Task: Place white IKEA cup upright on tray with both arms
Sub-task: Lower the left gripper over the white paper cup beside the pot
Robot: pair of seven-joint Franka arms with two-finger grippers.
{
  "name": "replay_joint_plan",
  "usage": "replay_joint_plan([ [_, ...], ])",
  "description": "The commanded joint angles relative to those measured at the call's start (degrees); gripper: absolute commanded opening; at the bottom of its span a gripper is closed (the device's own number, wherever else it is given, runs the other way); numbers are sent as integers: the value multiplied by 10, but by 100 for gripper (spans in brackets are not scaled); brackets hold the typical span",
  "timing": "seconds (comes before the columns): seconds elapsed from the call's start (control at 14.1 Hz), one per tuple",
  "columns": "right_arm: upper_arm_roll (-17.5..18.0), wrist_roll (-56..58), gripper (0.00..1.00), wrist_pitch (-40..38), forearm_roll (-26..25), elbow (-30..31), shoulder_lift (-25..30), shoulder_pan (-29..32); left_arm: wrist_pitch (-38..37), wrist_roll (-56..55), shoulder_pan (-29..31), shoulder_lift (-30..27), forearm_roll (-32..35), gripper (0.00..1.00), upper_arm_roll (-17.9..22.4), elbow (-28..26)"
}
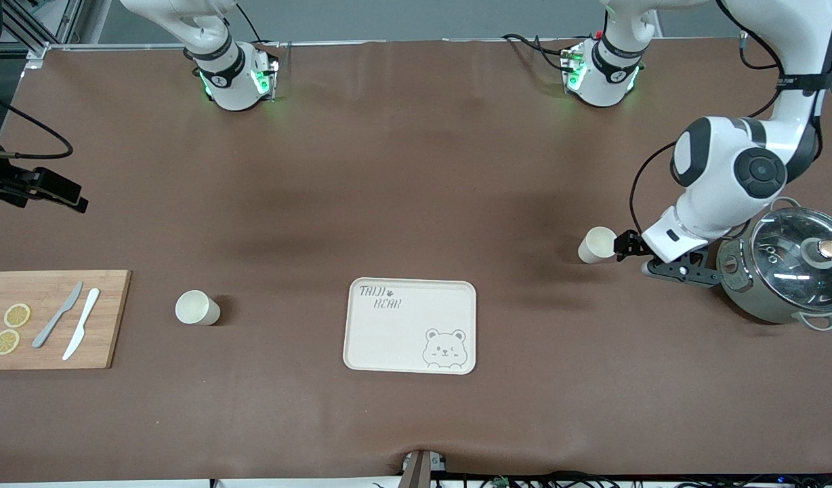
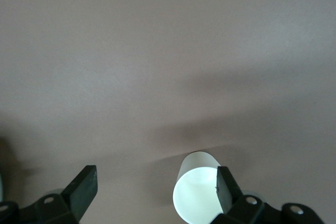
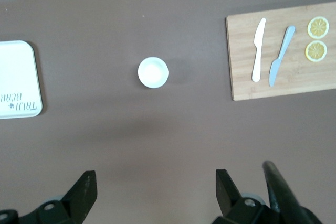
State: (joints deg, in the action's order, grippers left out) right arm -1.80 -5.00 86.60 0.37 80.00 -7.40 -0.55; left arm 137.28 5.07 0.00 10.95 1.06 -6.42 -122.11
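A white cup stands upright toward the left arm's end of the table, mouth up. In the left wrist view the left gripper is open wide, with one fingertip at the rim of the cup and the rest of the gap bare. A second white cup stands upright between the tray and the board; it also shows in the right wrist view. My right gripper is open and empty, high over the table near that cup.
A wooden cutting board with two knives and lemon slices lies at the right arm's end. A metal pot with a glass lid stands right beside the left arm's wrist. A black part with cables hangs above the board's end.
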Motion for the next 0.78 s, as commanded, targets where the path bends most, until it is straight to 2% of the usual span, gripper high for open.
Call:
replay_joint_plan([
  [0.0,6,7,100,32,9,25,5,5,52,6,10,-24,10,100,-3,-59],
  [0.71,7,-1,100,35,3,30,2,-17,165,6,23,-17,10,100,-4,-151],
])
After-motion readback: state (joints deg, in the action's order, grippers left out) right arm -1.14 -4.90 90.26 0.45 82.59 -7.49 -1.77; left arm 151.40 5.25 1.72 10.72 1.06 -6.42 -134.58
